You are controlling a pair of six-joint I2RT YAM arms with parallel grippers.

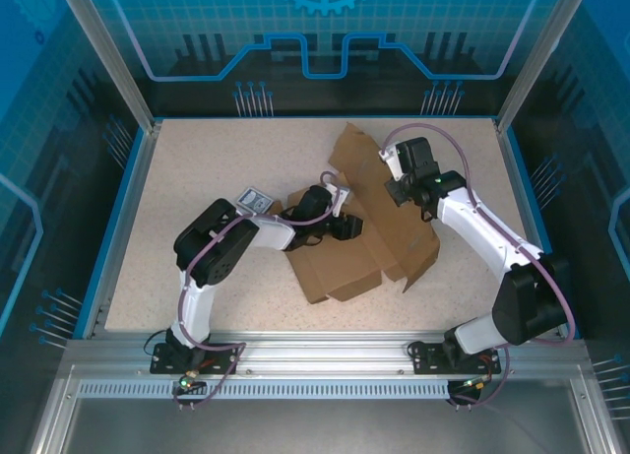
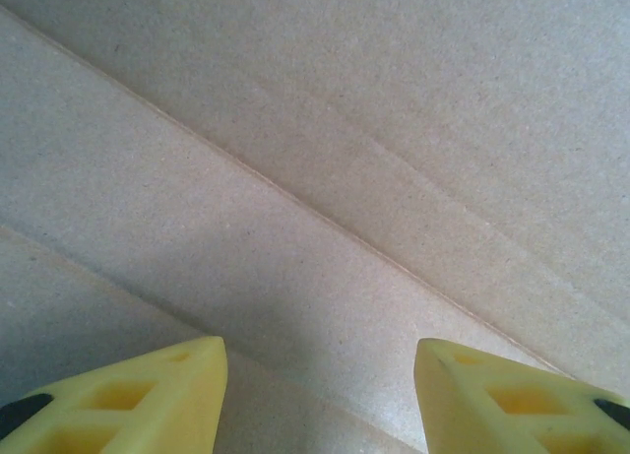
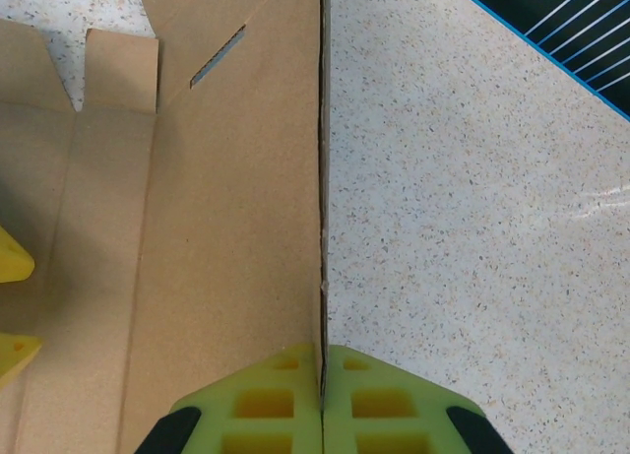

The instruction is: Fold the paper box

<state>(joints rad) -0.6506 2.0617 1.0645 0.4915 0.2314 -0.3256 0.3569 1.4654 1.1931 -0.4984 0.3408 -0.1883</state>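
The paper box (image 1: pixel 340 267), partly folded in the middle of the table (image 1: pixel 197 168), looks light, stiff and easily creased, best gripped at an edge, where the right end effector (image 3: pixel 323 375) is pinched shut, while the left end effector (image 2: pixel 320 395) sits half-open and empty over a panel.

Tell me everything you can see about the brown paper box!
The paper box is plain brown cardboard, a cut sheet with creases, flaps, small tabs and a narrow slot. It lies partly folded in the middle of the speckled table, some flaps raised. The right gripper is shut on one edge; the left gripper hangs open close over a creased panel.
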